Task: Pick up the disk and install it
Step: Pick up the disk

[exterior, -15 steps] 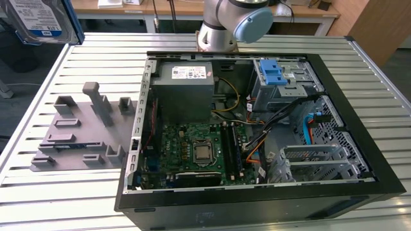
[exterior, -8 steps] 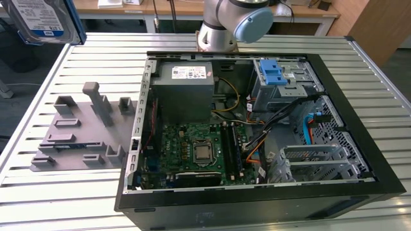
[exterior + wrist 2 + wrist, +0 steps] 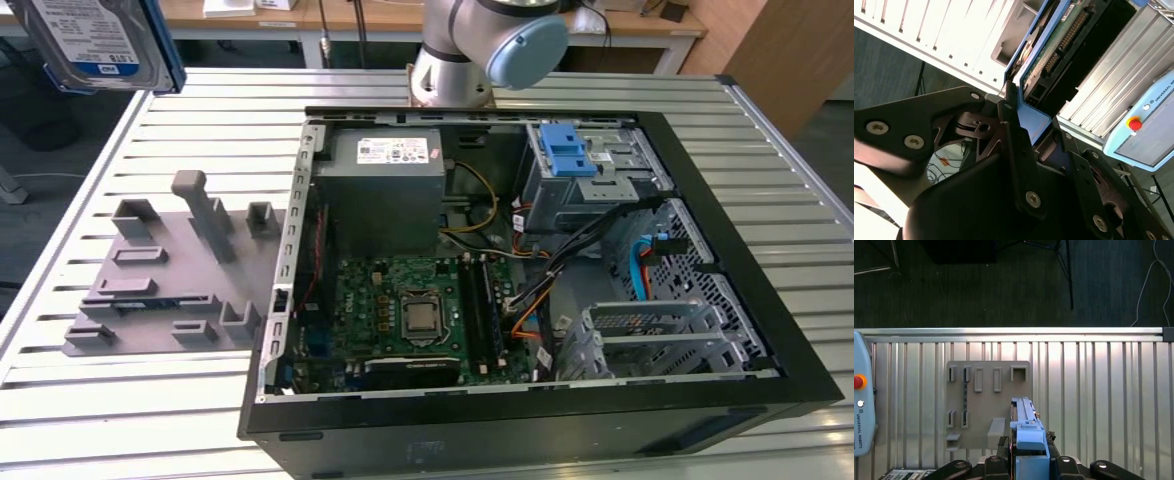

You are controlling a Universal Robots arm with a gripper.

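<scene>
Aluminium ribbed table (dark floor beyond) lies below the hand pinching the disk.

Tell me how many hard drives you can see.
1: the disk, held in the gripper, high at the exterior view's left. More could be hidden inside the grey drive cage.

A robotics lab set up for computer assembly work.
A robot arm stands on a slatted aluminium table, which carries an open computer case and a grey fixture plate. A teach pendant lies on the slats, wooden desks stand behind, and cables trail over the dark floor.
</scene>
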